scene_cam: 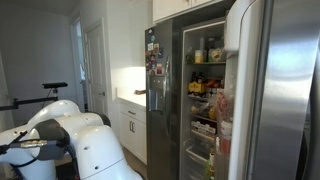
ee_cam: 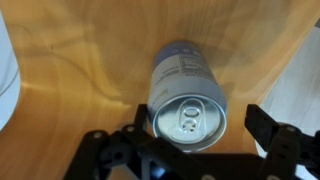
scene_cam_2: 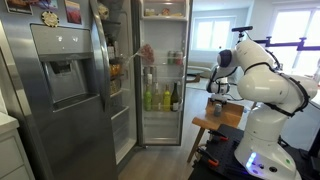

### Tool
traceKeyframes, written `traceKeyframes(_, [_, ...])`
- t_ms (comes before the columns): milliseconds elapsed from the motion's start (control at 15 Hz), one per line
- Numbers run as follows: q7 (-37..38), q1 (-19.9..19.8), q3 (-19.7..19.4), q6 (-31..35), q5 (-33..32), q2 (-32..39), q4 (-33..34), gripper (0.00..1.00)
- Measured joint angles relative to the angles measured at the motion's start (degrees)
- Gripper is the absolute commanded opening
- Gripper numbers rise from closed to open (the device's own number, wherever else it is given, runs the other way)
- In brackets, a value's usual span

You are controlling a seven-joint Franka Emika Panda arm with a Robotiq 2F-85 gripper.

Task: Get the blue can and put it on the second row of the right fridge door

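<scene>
Looking down past the claw (ee_cam: 196, 115): spread wide, holding nothing, with the blue can (ee_cam: 186, 80) sitting directly between the jaws on a pale wooden chair seat (ee_cam: 70, 90). Showing its silvery lid (ee_cam: 188, 122) and pull tab toward the claw, with the blue body running away beyond the fingertips; probably upright, though hard to settle from this angle. Close to the can's rim on one side of the claw, a clear gap on the other, so no grip yet. Likely thin aluminium: stiff enough along its length, easy to dent across the wall under a hard squeeze. Impossible to tell full from empty, so best to plan for some weight and sloshing. Smooth, glossy and round, hence prone to slip or twist between flat pads. Best to take hold across the middle of the body, below the lid's rim, pads square on opposite sides, closing firmly but gently. In an exterior view, hanging low over the small wooden chair (scene_cam_2: 215, 122), with the can small but visible beneath the claw (scene_cam_2: 216, 88). Well away from the claw, in an exterior view, the right fridge door (scene_cam: 275, 70) standing open, its door shelves (scene_cam: 222, 105) crowded with colourful items; second row not clearly separable at this size.
</scene>
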Motion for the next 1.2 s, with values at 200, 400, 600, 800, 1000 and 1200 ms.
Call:
traceKeyframes(200, [0.27,0.17,-0.39,-1.2,0.0,0.97,1.31,1.0])
traceKeyframes(400, [1.71,1.06,-1.81,-4.65,-0.03,1.43,2.53,1.0])
traceKeyframes(600, [2.64,1.93,-2.97,-7.76,-0.04,1.56,3.61,1.0])
traceKeyframes(800, [3.48,2.28,-3.32,-9.49,-0.05,1.78,4.59,0.72])
traceKeyframes(1000, [3.54,2.29,-3.4,-10.64,-0.05,2.21,5.55,0.49])
traceKeyframes(1200, [3.57,2.3,-3.44,-11.19,-0.05,2.46,6.15,0.47])
